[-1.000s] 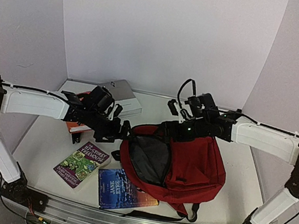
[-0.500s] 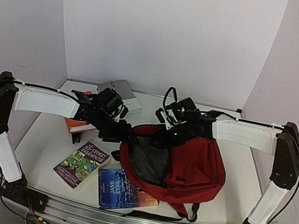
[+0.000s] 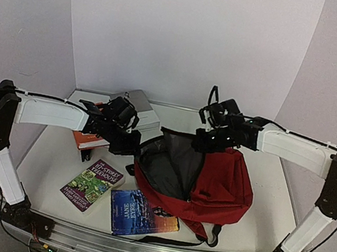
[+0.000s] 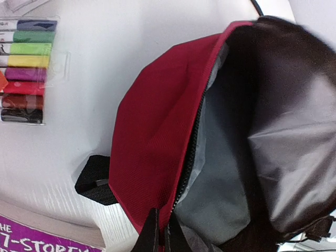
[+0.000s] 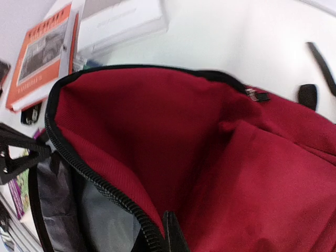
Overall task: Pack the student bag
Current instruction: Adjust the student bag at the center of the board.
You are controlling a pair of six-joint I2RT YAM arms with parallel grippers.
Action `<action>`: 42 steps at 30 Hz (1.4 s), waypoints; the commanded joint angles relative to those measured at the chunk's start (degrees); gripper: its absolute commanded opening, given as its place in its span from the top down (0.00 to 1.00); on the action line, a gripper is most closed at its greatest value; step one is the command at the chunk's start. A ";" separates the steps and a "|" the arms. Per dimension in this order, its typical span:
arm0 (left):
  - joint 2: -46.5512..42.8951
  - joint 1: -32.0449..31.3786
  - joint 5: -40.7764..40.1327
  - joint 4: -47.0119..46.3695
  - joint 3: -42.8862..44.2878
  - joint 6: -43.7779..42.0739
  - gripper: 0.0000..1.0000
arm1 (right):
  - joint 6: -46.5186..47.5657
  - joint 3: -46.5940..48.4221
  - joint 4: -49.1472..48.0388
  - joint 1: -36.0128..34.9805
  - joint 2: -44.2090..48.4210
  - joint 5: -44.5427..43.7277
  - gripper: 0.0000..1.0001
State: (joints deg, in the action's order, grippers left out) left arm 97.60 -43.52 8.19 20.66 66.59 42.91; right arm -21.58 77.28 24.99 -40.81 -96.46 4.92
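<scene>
Left gripper, right gripper clamping red backpack rim, holding mouth open; thin fabric pinch possibly slipping, mouth collapsing.

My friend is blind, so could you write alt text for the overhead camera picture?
The robot's left gripper and right gripper pinch opposite sides of a red student bag, holding its mouth open to show the grey lining. A purple paperback and a blue paperback lie beside it on the white table.

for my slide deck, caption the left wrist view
Left end effector shut on the zipper edge of the open red student bag, marker set beside it
</scene>
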 commanded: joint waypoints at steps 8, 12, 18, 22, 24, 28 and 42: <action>2.21 4.48 -1.04 -8.93 2.05 4.15 1.00 | -17.75 -16.26 -3.40 10.36 19.41 -13.51 1.00; 4.80 4.79 0.54 -10.87 2.05 4.33 1.00 | -25.35 -27.77 -9.52 10.36 22.43 -13.12 1.00; 8.21 5.02 4.23 -12.28 3.54 1.99 1.00 | -26.12 -32.98 -13.04 10.82 21.57 -14.53 1.00; 9.15 5.03 4.50 -12.28 4.39 0.98 1.00 | -24.25 -31.33 -13.67 11.56 17.61 -15.20 1.00; 9.60 5.03 5.06 -12.61 4.81 0.70 1.00 | -23.44 -30.66 -14.23 12.46 15.74 -15.10 1.00; 11.74 5.01 6.40 -12.99 6.85 0.78 1.00 | -20.98 -29.85 -15.49 15.92 13.43 -14.27 1.00; 13.95 4.76 6.05 -8.73 13.35 -1.62 0.80 | -15.21 -25.62 -16.87 23.59 8.20 -5.39 0.83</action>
State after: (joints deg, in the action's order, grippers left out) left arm 115.56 -38.96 16.50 9.15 78.52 43.26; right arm -38.49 49.32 9.00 -17.34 -88.47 -2.02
